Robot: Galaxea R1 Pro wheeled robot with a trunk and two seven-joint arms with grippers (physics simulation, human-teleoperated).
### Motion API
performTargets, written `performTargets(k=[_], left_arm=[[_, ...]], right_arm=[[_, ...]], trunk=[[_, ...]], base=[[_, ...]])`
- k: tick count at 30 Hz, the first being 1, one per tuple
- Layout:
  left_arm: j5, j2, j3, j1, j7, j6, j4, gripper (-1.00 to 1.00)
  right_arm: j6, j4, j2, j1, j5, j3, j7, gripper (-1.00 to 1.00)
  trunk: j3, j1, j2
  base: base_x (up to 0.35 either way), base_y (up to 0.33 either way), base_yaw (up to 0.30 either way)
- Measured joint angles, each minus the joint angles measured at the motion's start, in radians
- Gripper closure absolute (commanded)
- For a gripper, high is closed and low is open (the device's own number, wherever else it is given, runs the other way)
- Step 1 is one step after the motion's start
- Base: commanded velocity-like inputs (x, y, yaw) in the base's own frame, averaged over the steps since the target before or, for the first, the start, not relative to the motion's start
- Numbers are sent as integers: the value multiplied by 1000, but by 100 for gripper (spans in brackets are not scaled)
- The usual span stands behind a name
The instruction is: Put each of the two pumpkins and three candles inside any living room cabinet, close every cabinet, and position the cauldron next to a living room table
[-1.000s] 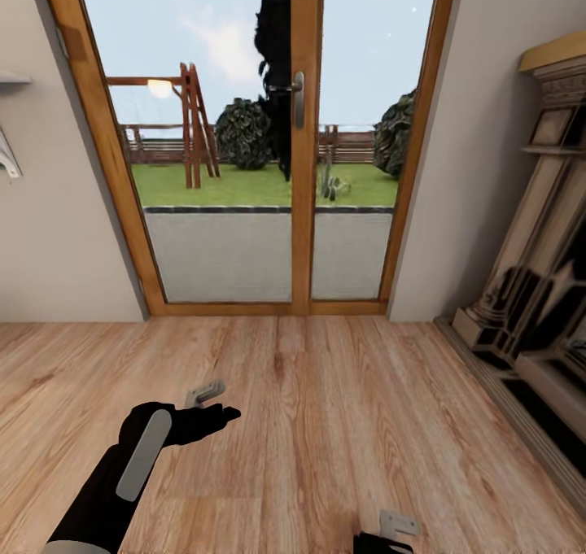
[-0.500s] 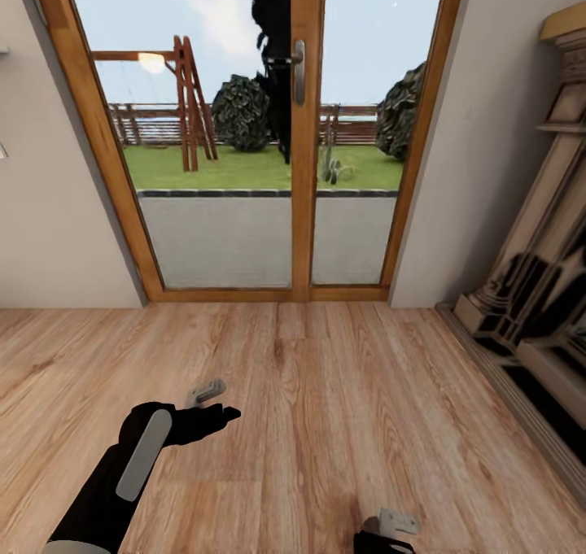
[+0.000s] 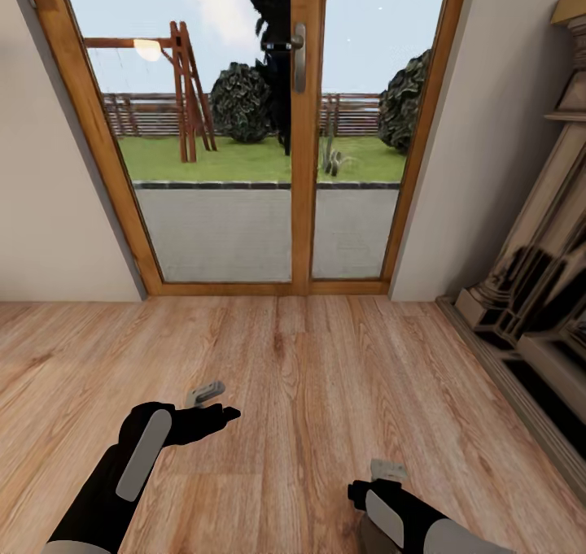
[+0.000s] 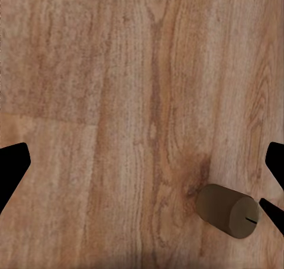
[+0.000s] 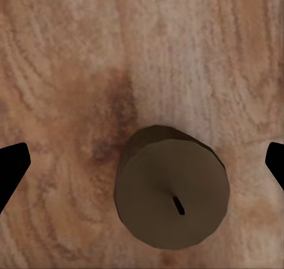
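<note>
With the right gripper [image 5: 142,162] spread above a candle [image 5: 171,189] on the floor [image 3: 309,391], we judge pickup next: descend, clamp.

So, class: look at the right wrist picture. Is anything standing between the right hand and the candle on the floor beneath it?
Nothing visible. The candle stands upright on the bare wood floor, directly below the open right hand, between its two fingertips, with only open space in between.
</note>
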Motion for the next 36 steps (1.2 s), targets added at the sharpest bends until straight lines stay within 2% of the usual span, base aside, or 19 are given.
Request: performTargets(k=[12,16,19,33,36], left_arm=[[-2,0,0,0,0,1,-2,-100],[-2,0,0,0,0,2,-4,-100],[-2,0,0,0,1,2,-4,-100],[-2,0,0,0,2,2,-5,-100],[-2,1,1,0,1,2,-7,-100]], right_arm=[[9,2,-6,-2,-1,-4,-2,-100],[33,-1,-27,-2,-7,-9,2,-100],[38,-9,-33,-2,-11,-9,8,-100],[35,-16,-34,-2,-5,-9,10,-100],[31,-16,-34,-2,-3,-9,10,-100]], trunk=[[-46,5,-3],[-62,7,-4],[-73,9,-4],[-128,15,-8],[-128,15,-8]], base=[[0,0,0],[0,0,0],[0,0,0],[0,0,0],[0,0,0]])
